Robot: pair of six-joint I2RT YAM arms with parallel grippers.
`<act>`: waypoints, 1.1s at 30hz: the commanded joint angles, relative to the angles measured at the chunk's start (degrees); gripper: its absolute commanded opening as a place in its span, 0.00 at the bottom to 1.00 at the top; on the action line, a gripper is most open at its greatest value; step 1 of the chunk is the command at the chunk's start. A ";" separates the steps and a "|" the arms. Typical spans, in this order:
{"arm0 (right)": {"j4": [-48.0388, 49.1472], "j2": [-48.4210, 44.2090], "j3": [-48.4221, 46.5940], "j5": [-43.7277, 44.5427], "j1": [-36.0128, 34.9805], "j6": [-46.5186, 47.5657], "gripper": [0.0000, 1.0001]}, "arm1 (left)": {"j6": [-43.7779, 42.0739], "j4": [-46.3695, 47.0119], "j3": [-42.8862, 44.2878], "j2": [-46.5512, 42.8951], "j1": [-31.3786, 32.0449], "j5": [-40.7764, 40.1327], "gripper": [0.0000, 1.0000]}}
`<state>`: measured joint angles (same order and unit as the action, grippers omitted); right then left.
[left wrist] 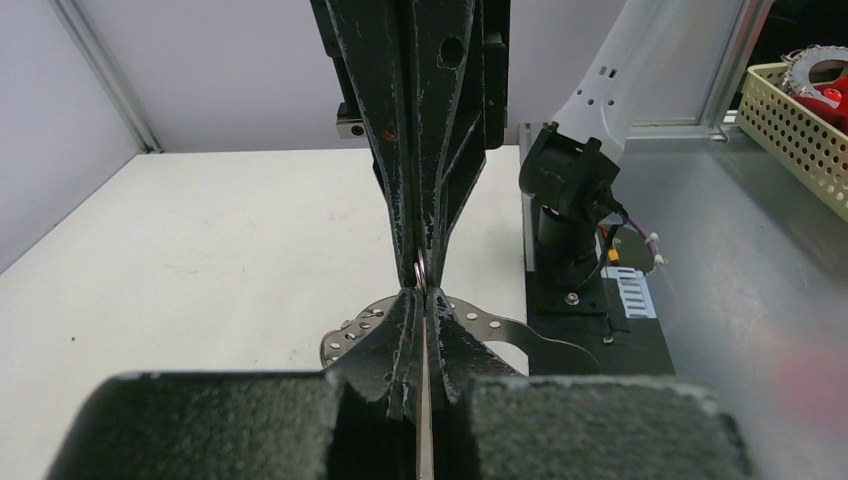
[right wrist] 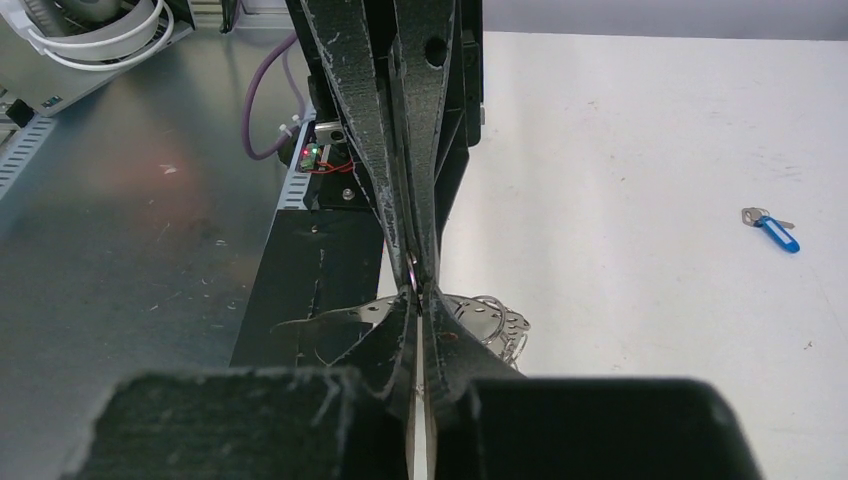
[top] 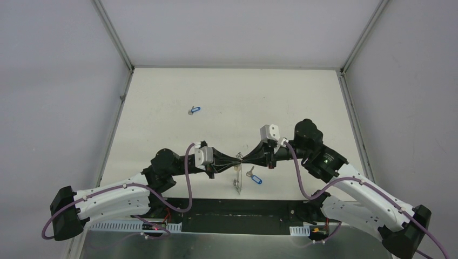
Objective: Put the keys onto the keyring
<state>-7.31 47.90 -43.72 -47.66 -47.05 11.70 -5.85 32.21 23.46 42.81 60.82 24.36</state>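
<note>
Left gripper (top: 236, 159) and right gripper (top: 247, 157) are both clamped fully shut, tip to tip, pinching the top of the keyring (top: 238, 182), which hangs just beneath them. One blue key (top: 255, 178) lies on the table beside the keyring; I judge it not threaded. A second blue key (top: 194, 110) lies well beyond the keyring and has yet to go on.

Blue-tagged keys (top: 255, 178), cream table (top: 232, 97), purple cables (top: 187, 172)

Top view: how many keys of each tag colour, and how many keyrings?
blue keys: 2
keyring: 1
total: 3
</note>
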 commanded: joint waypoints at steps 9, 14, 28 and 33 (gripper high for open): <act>-4.27 -5.96 -0.54 -2.92 -0.07 15.68 0.00 | -4.14 -5.19 4.12 -5.39 0.62 5.36 0.59; -3.26 -12.01 1.95 -6.94 -0.15 27.25 0.00 | -6.18 -15.17 6.22 -9.29 0.62 8.84 0.70; -1.66 -8.99 -1.52 1.99 -0.07 17.60 0.00 | -2.62 -20.16 3.94 -14.58 0.60 -0.20 0.99; 0.93 -4.12 -4.63 11.54 0.29 5.61 0.00 | 9.89 -22.21 3.94 -13.67 0.59 -12.60 0.99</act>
<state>-12.91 41.12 -43.68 -45.21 -47.11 29.08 -6.55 11.53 27.20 28.75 60.84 23.16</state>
